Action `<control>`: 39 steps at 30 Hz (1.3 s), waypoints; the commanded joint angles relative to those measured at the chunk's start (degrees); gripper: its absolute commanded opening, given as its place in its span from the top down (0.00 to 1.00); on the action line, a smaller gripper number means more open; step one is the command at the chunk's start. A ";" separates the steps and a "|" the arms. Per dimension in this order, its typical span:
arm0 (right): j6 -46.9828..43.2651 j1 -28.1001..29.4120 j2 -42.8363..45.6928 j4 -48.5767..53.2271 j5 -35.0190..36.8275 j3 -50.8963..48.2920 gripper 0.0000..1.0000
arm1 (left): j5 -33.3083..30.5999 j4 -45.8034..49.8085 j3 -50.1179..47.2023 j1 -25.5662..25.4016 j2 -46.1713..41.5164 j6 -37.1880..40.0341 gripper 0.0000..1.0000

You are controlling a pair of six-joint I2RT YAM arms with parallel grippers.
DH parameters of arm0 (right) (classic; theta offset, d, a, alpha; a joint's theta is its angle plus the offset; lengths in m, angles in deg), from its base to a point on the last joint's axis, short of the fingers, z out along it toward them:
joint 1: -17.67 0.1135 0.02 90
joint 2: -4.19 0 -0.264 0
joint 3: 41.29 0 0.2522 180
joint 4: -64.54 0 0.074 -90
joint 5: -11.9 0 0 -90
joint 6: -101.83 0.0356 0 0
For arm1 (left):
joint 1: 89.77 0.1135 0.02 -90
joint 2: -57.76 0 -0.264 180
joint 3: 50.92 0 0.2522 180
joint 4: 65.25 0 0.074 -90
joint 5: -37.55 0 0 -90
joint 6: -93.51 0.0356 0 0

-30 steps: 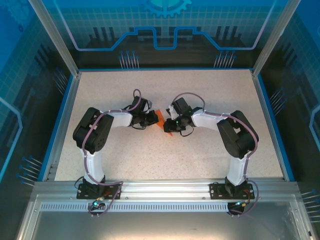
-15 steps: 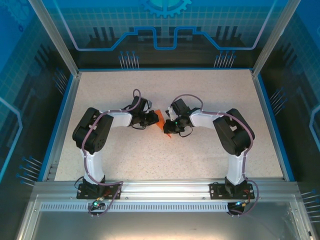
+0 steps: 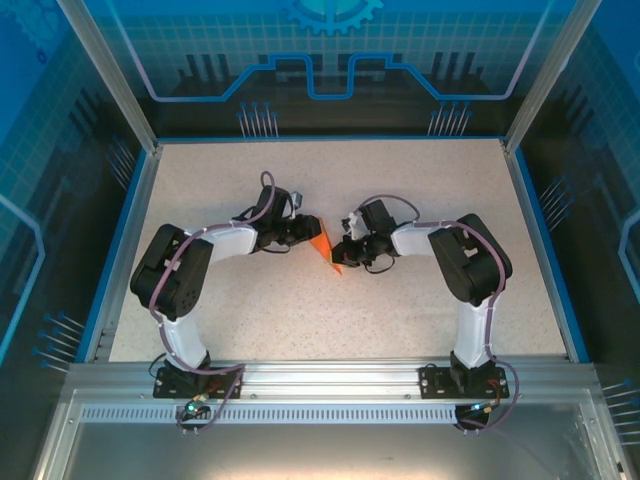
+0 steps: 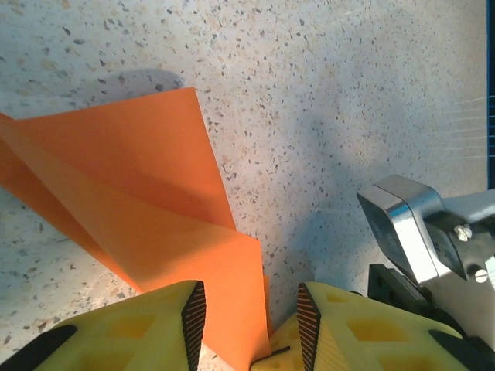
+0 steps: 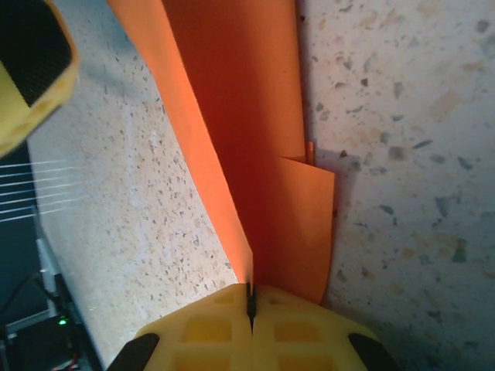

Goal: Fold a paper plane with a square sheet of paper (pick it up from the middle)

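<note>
1. From above, the orange paper (image 3: pixel 323 245) is a small folded wedge near the middle of the speckled table (image 3: pixel 420 180). The left gripper (image 3: pixel 306 232) meets it from 9 o'clock and the right gripper (image 3: pixel 346 250) from 3 o'clock. How far either one is open cannot be read from this view.
2. The left wrist camera shows what the overhead view hides. The yellow fingers (image 4: pixel 166 328) stand apart, released. A corner of the folded paper (image 4: pixel 139 193) hangs in the gap between them, close against the finger at 7 o'clock. The rest of the sheet spreads toward 10 o'clock in overlapping layers.
3. In the right wrist camera the fingers (image 5: pixel 209 332) are pressed fully together. They are clenched on one thin edge of the paper (image 5: pixel 247 116), which rises from the seam toward 12 o'clock.
4. A yellow finger of the left gripper (image 5: pixel 31 62) sits at 10 o'clock in that view.
</note>
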 commanded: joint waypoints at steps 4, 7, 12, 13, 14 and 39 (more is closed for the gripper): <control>6.55 -2.63 -2.14 -8.69 -7.35 -3.01 1.00 | 3.93 -6.59 -3.58 -0.07 -0.05 -1.22 0.57; 8.57 -3.51 -3.06 -10.23 -8.63 -3.45 1.00 | 5.07 -8.62 -4.38 -0.15 0.52 -1.44 0.58; 9.25 -3.94 -4.28 -8.95 -9.07 -2.94 1.00 | 6.92 -10.89 -4.78 -0.41 1.47 -1.25 0.61; 9.09 -3.91 -4.51 -8.22 -8.98 -2.63 1.00 | 7.34 -11.45 -4.82 -0.50 1.55 -1.19 0.61; 8.89 -3.91 -4.77 -7.68 -9.07 -2.35 1.00 | 7.74 -11.89 -4.83 -0.59 1.75 -1.15 0.62; 6.22 -3.88 -8.00 -0.49 -8.79 0.92 1.00 | 3.40 -3.66 -0.61 -1.12 7.16 -1.30 0.72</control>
